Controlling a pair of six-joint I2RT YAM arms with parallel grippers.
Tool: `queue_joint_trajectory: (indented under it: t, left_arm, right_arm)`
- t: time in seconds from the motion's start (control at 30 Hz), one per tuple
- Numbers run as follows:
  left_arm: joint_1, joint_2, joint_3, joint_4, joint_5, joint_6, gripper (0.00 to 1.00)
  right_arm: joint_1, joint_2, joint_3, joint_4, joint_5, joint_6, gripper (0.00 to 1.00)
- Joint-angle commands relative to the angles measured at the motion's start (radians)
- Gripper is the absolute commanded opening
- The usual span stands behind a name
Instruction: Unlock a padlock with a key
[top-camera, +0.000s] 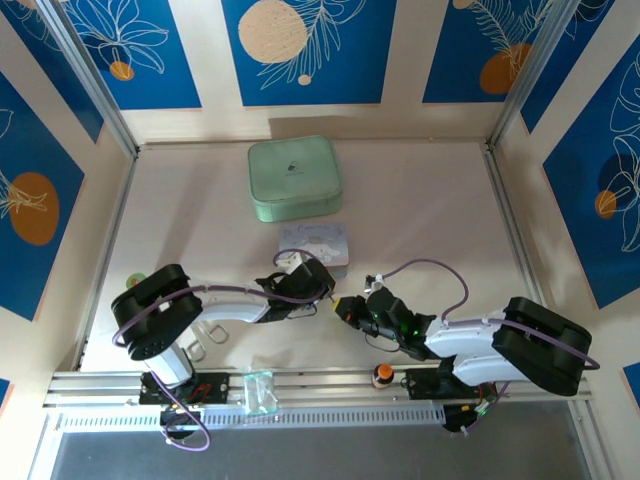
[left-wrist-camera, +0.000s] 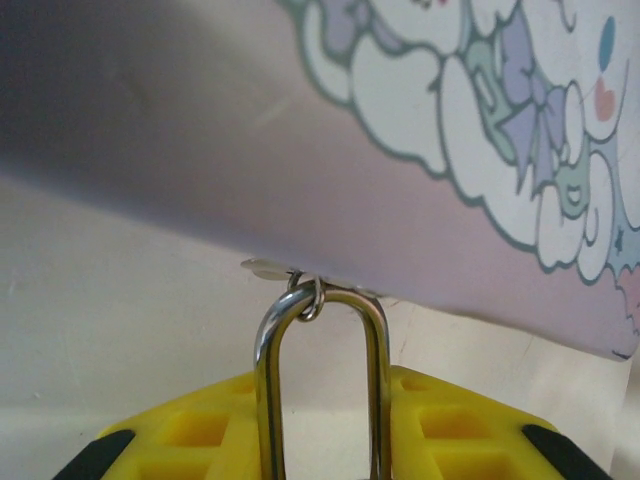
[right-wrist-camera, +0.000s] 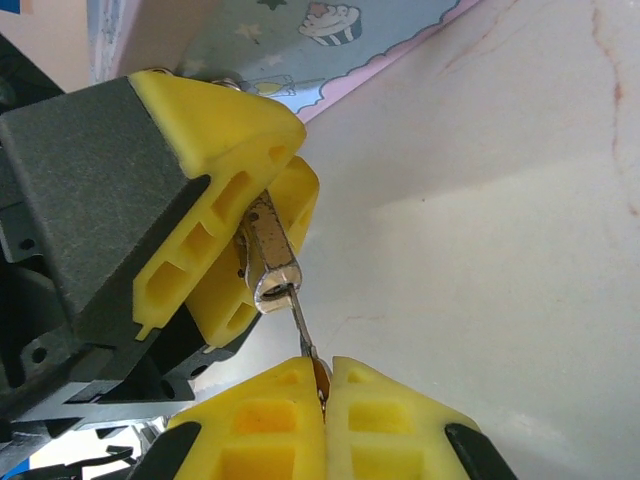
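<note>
I am reading no words or numbers anywhere; a small dark mark on the mint-green square case (top-camera: 300, 190), behind the pale blue cartoon-printed tin (top-camera: 318, 243), is showing too small.

The small padlock (right-wrist-camera: 268, 250) pointed its keyhole end at the key (right-wrist-camera: 301, 328), a thin silver blade touching the keyhole; its silver shackle (left-wrist-camera: 266, 400) carried 1 small ring (left-wrist-camera: 312, 300).

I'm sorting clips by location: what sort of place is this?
Probably a robot test booth: left arm and right arm bolted to a rail at the near edge of the table, blue patterned panels all round, a green case as prop.
</note>
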Motion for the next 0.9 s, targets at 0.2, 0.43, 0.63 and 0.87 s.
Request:
queue_joint_trajectory:
  t: [0.2,0.43,0.63,0.87]
  left_arm:
    - [-0.023,0.007,0.034,0.038,0.013,-0.016,0.00]
    - [-0.026,0.012,0.049,0.023,0.009,-0.008,0.00]
    - [-0.026,0.028,0.059,0.034,0.022,-0.015,0.00]
    - [-0.026,0.041,0.050,0.045,0.017,-0.034,0.00]
  right_arm:
    - [0.005,-0.005,0.003,0.047,0.064,-0.001,0.00]
    - [0.005,-0.017,0.006,0.040,0.065,-0.005,0.00]
    - [0.013,-0.015,0.006,0.042,0.082,-0.002,0.00]
    - [0.014,-0.024,-0.008,0.036,0.102,0.018,0.00]
